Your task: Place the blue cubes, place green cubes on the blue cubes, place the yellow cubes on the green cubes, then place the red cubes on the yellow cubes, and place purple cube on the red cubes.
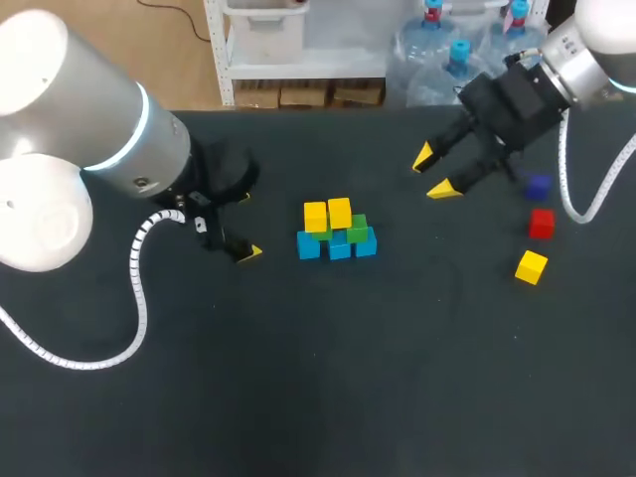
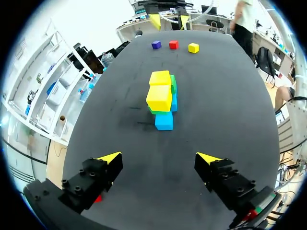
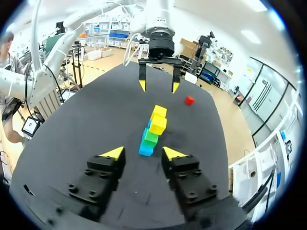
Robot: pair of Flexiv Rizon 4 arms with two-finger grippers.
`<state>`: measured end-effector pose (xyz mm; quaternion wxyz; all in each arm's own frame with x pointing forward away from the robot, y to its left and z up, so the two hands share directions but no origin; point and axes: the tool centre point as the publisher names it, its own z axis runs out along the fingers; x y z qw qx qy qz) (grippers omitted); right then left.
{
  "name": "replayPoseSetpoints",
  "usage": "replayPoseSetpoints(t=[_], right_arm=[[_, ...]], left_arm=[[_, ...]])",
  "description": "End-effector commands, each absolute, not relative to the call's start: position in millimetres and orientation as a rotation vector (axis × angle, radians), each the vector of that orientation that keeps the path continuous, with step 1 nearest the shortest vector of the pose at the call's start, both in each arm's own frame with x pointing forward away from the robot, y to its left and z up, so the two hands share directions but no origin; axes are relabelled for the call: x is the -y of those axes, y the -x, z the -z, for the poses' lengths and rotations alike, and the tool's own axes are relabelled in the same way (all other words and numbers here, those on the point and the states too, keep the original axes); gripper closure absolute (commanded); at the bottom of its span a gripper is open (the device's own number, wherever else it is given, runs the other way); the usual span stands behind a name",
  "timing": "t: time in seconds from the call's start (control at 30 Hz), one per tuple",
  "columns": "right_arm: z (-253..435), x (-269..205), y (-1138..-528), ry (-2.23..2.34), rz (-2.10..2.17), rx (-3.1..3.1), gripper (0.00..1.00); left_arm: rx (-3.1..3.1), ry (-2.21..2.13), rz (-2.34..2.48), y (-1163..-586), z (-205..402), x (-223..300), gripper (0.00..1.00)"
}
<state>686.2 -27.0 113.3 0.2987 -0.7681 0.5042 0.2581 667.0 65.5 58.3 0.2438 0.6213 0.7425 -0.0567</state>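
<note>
We are looking down on a table [image 1: 318, 397] whose dark matte top is spreading across every view; even light is falling on it, casting only faint shadows.

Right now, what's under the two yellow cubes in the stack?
Directly beneath the two yellow cubes sit green cubes, resting on a bottom row of blue cubes. The yellow ones cover most of the green layer, so its count cannot be seen.

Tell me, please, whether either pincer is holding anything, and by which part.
Nothing is held: the left pincer and right pincer are both open and empty.
</note>
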Motion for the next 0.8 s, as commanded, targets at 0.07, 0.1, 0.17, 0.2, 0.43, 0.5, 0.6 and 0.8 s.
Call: replayPoseSetpoints(t=[0.07,0.1,0.17,0.2,0.43,0.5,0.6,0.8], right_arm=[[-106.5,18.7,-686.8,2.051,-0.717,-1.328,1.0],[-104.6,17.3,-686.3,2.053,-0.726,-1.326,1.0],[-101.8,13.6,-684.5,2.058,-0.741,-1.32,1.0],[-100.5,12.0,-683.8,2.06,-0.747,-1.319,1.0],[-91.0,3.4,-679.3,2.083,-0.792,-1.304,1.0],[-87.1,-0.8,-676.5,2.091,-0.816,-1.297,1.0],[-81.3,-6.1,-674.6,2.101,-0.839,-1.287,1.0],[-76.1,-15.6,-671.8,2.126,-0.875,-1.264,1.0]], left_arm=[[-2.022,-1.7,0.162,-668.0,-57.8,-66.7,0.0],[-2.022,-1.7,0.162,-668.0,-57.8,-66.7,0.0],[-2.022,-1.7,0.162,-668.0,-57.8,-66.7,0.0],[-2.022,-1.7,0.162,-668.0,-57.8,-66.7,0.0],[-2.022,-1.7,0.162,-668.0,-57.8,-66.7,0.0],[-2.022,-1.7,0.162,-668.0,-57.8,-66.7,0.0],[-2.022,-1.7,0.162,-668.0,-57.8,-66.7,0.0],[-2.022,-1.7,0.162,-668.0,-57.8,-66.7,0.0]])
